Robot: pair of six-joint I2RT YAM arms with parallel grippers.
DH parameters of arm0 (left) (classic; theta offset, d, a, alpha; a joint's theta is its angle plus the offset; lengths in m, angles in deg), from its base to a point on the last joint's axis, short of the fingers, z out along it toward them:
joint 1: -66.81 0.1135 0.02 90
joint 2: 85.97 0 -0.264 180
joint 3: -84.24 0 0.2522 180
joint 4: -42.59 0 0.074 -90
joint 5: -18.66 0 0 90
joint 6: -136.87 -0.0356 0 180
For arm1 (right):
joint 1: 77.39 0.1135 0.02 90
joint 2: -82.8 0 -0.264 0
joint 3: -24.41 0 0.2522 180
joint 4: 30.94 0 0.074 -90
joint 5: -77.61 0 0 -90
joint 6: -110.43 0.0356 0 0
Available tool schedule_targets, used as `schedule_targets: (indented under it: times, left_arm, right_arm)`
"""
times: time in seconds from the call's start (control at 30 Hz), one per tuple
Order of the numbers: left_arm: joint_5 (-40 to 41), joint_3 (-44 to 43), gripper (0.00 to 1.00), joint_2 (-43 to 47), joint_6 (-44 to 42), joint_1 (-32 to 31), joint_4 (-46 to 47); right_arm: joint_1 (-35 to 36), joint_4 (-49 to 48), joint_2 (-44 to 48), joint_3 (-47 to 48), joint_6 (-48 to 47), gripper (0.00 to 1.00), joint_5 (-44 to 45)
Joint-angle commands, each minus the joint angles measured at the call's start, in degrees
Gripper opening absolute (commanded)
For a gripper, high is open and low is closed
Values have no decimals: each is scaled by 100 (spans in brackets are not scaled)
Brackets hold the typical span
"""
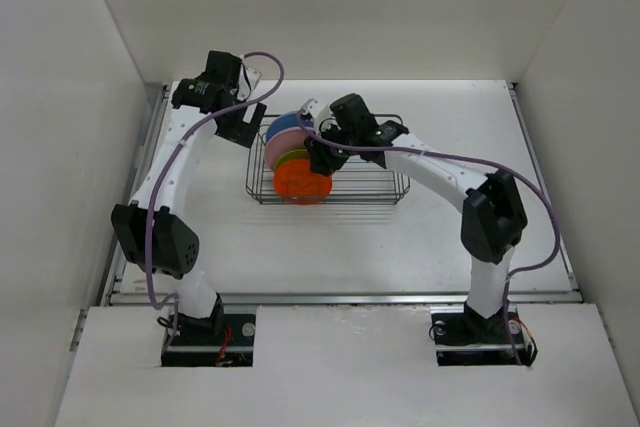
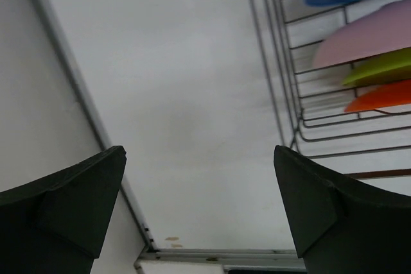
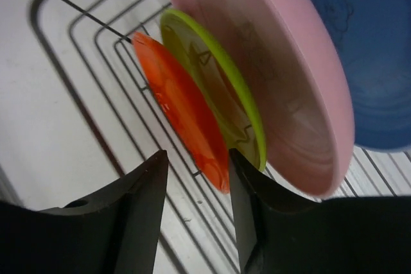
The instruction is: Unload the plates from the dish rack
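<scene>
The right tool (image 3: 198, 158), dark fingers spread, straddles the thin rim of the glossy orange plate (image 3: 180, 113). Behind it, the lime green plate (image 3: 212, 88), pink plate (image 3: 282, 81) and light blue plate (image 3: 366, 49) stand on edge in the thin-wire dish rack (image 1: 372, 187). The left tool (image 2: 199, 152), spread wide, hangs over the matte white counter (image 2: 192, 81) beside the rack.

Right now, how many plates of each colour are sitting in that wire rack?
Light blue plate: 1
Pink plate: 1
Lime green plate: 1
Orange plate: 1
Total: 4 plates, all standing on edge in the dish rack.
</scene>
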Motion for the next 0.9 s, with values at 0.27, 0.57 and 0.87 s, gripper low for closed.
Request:
schedule_targets:
  times: [0.27,0.57,0.87]
  left_arm:
    - [-2167,-380,84,-1527,671,490,-398]
    - [-2492,-390,36,-2020,961,543,-450]
    - [-2352,-390,13,-2020,1172,649,-450]
  right_arm:
    - [0,-360,-743,508,-95,17,328]
    - [0,-421,126,446,-262,0,950]
    - [-403,-1195,1804,34,1202,0,1242]
